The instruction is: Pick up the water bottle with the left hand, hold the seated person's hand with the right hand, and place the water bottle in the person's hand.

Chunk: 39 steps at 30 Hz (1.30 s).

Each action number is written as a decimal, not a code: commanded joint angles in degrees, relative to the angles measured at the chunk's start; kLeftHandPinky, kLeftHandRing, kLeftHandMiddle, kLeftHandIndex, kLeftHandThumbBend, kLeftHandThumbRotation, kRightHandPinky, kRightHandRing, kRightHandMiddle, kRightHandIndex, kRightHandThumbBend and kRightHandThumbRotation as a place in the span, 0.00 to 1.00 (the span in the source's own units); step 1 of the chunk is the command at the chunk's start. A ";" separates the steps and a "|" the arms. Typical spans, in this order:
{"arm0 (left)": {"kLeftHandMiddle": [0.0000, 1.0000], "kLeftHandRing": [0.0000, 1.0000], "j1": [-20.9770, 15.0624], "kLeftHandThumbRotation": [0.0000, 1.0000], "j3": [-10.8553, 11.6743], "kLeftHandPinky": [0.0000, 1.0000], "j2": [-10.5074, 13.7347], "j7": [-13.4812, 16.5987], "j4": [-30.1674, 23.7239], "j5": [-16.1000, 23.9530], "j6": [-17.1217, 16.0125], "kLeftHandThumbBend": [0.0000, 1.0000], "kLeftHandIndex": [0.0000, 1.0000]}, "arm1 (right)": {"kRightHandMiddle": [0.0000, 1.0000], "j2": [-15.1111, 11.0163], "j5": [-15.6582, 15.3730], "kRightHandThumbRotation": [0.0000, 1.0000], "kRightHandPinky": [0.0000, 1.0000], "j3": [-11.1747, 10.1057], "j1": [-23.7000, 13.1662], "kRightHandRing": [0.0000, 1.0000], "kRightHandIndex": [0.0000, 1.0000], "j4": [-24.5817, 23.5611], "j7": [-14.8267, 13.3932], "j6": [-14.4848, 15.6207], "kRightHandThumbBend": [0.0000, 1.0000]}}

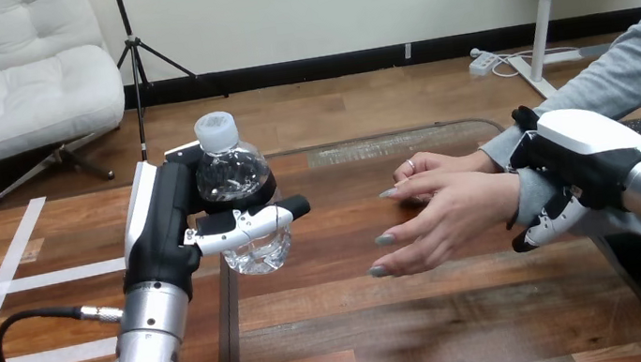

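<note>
The water bottle (pixel 231 173) is held upright over the table (pixel 430 317) by the left robot hand (pixel 172 228), fingers curled round it. The person's wrist (pixel 507 175) is gripped by the right robot hand (pixel 578 154).

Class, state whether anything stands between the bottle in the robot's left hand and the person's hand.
Nothing visible does. Only bare table lies between the water bottle, gripped in the left hand, and the person's hand, outstretched toward it.
</note>
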 commanded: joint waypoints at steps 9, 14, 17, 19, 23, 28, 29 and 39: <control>0.38 0.34 -5.57 0.00 -0.41 0.29 -1.75 0.38 -0.72 -0.77 0.74 0.83 0.39 | 0.28 0.28 1.78 0.00 0.19 -2.03 -1.78 0.23 0.29 -3.51 -0.39 -0.62 0.75; 0.39 0.34 -5.77 0.00 -0.30 0.29 -2.61 0.11 -0.66 -1.53 1.57 0.83 0.39 | 0.28 0.37 1.94 0.00 0.19 -2.08 -1.78 0.23 0.29 -3.67 -0.34 -1.35 0.75; 0.39 0.34 -6.15 0.00 -0.51 0.30 -2.98 0.33 0.11 -1.32 0.84 0.83 0.39 | 0.28 0.52 2.01 0.00 0.19 -2.10 -1.78 0.23 0.29 -3.80 -0.45 -1.74 0.75; 0.39 0.34 -6.49 0.00 -0.56 0.29 -3.32 0.27 0.96 -1.51 -0.11 0.83 0.39 | 0.28 0.66 2.22 0.00 0.19 -2.19 -1.81 0.23 0.28 -3.87 -0.13 -1.80 0.75; 0.38 0.34 -6.90 0.00 -0.70 0.29 -3.73 0.46 1.88 -1.27 -0.82 0.83 0.39 | 0.28 0.80 2.34 0.00 0.18 -2.21 -1.80 0.22 0.28 -4.08 0.06 -1.91 0.74; 0.38 0.34 -7.39 0.00 -1.00 0.29 -4.29 0.69 2.46 -0.87 -0.60 0.84 0.39 | 0.27 1.00 2.57 0.00 0.18 -2.32 -1.78 0.22 0.28 -4.47 0.31 -2.00 0.74; 0.38 0.34 -7.45 0.00 -1.03 0.30 -4.36 0.71 2.54 -0.83 -0.60 0.84 0.39 | 0.27 1.03 2.60 0.00 0.18 -2.32 -1.77 0.22 0.28 -4.52 0.35 -1.98 0.74; 0.38 0.34 -8.47 0.00 -1.63 0.30 -5.67 0.00 3.98 -1.87 -0.71 0.83 0.39 | 0.26 1.33 3.00 0.00 0.17 -2.41 -1.77 0.21 0.27 -5.29 0.60 -2.33 0.74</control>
